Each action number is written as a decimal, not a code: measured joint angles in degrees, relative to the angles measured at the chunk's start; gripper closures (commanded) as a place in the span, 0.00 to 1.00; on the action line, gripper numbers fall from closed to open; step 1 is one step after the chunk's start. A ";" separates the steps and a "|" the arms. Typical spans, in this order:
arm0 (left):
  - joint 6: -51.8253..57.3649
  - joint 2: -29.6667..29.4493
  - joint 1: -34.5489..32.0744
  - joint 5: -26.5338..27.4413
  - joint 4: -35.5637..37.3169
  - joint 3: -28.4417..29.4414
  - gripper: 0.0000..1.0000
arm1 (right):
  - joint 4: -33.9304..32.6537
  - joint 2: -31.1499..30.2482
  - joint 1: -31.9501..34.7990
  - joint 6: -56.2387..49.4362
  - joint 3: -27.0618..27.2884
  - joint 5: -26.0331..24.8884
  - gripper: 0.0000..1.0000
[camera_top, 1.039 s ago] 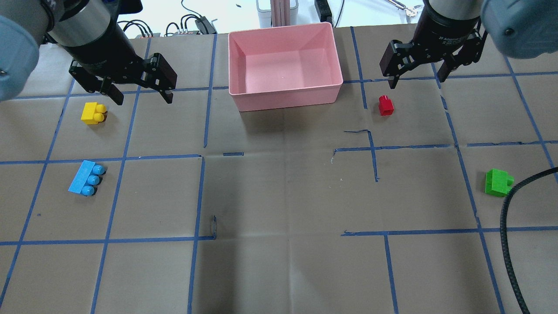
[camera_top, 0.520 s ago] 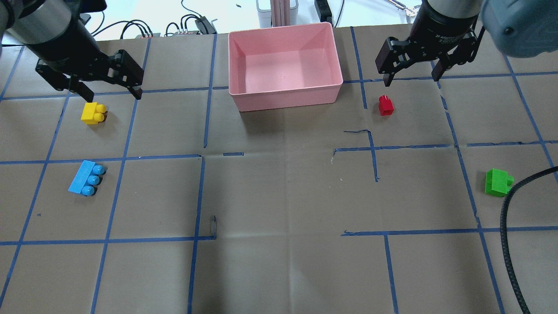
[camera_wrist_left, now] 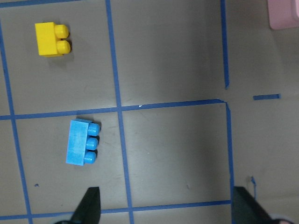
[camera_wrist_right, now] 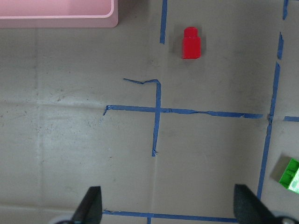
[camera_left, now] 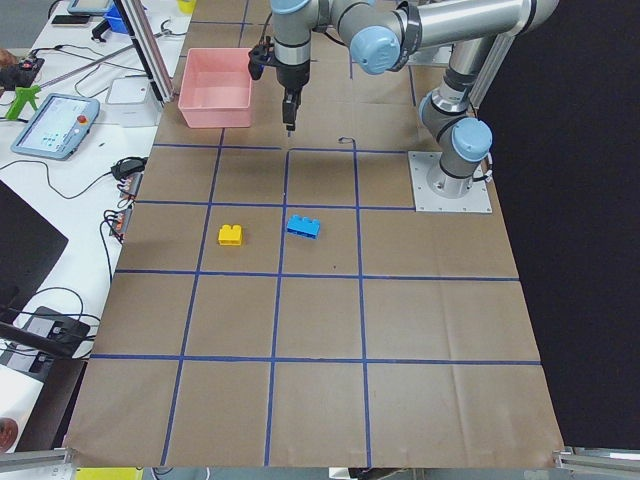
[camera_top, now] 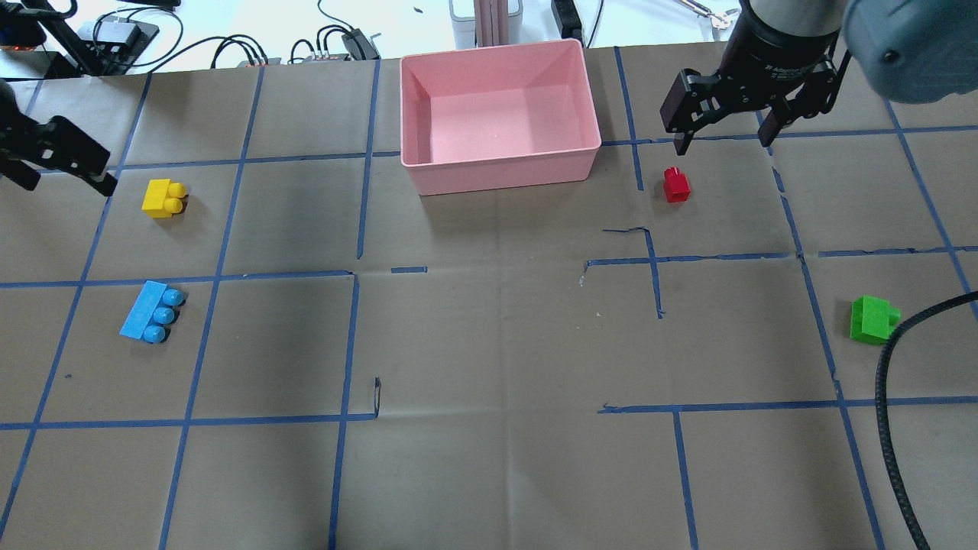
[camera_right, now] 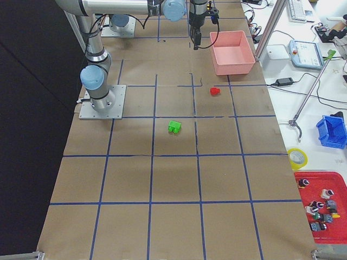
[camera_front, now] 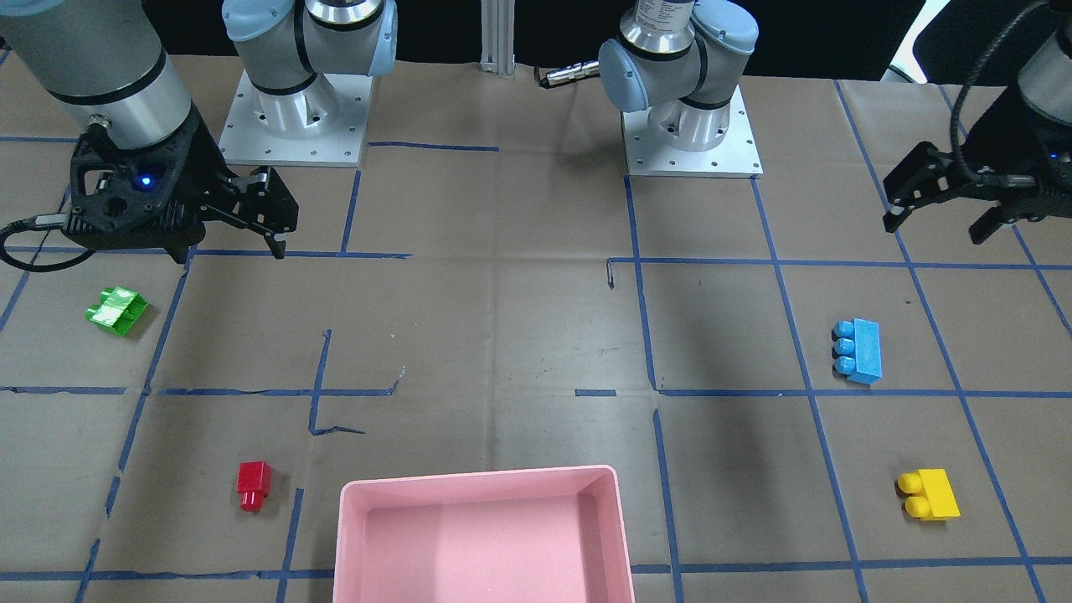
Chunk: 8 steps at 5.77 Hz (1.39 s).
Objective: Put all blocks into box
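The pink box (camera_top: 504, 172) stands at the table's far middle and holds no block. On the left lie the yellow block (camera_top: 163, 198) and the blue block (camera_top: 151, 312). On the right lie the red block (camera_top: 676, 185) and the green block (camera_top: 871, 319). My left gripper (camera_top: 61, 172) is open and empty at the far left edge, left of the yellow block. Its wrist view shows the yellow block (camera_wrist_left: 51, 39) and the blue block (camera_wrist_left: 82, 149) below it. My right gripper (camera_top: 722, 141) is open and empty, just beyond the red block (camera_wrist_right: 190, 43).
A black ribbed cable (camera_top: 890, 428) curves along the right edge beside the green block. Wires and gear lie past the far table edge (camera_top: 244, 50). The arm bases (camera_front: 289, 117) stand at the robot's side. Blue tape lines grid the brown paper.
My left gripper has swung far to the view's left, from near the box past the yellow block to the table's left edge. The right gripper has barely shifted. No block has moved.
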 measured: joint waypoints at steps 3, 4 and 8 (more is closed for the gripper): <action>16.12 -1.66 10.61 -0.70 4.93 -5.59 0.01 | -1.05 -0.13 -3.27 -5.93 0.16 -0.52 0.01; 16.37 -3.43 10.92 -1.92 10.97 -9.16 0.01 | -1.11 -0.28 -9.07 -13.42 0.18 -0.32 0.01; 13.86 -15.19 9.98 -7.04 25.27 -13.52 0.02 | -4.48 0.57 -28.15 -28.26 2.23 -0.26 0.01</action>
